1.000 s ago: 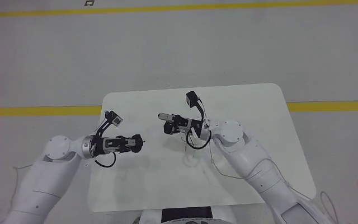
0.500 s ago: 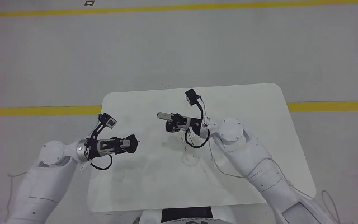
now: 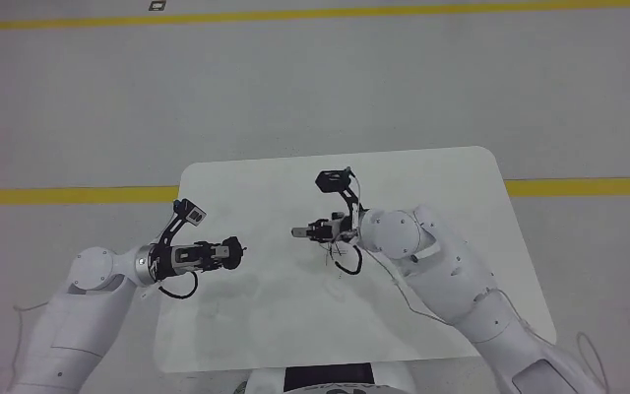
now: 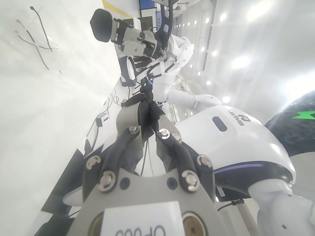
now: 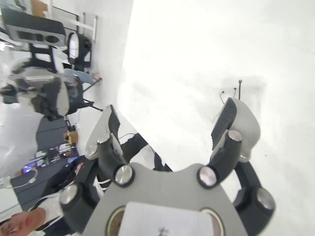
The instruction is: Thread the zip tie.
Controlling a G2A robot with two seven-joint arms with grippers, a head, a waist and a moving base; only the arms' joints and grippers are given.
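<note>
Left wrist view is showing the left tool [image 4: 147,114] pinched shut on the zip tie [image 4: 145,94], above the tabletop [image 4: 37,99]. The right tool [image 5: 169,114] is hanging wide apart, empty (spare ties [image 5: 238,87] are lying below). Next job, I guess: catching the loose end.

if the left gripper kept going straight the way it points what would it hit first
Probably the right gripper, open and facing it above the white table. The left gripper points nearly at those fingers, though depth is unclear.
</note>
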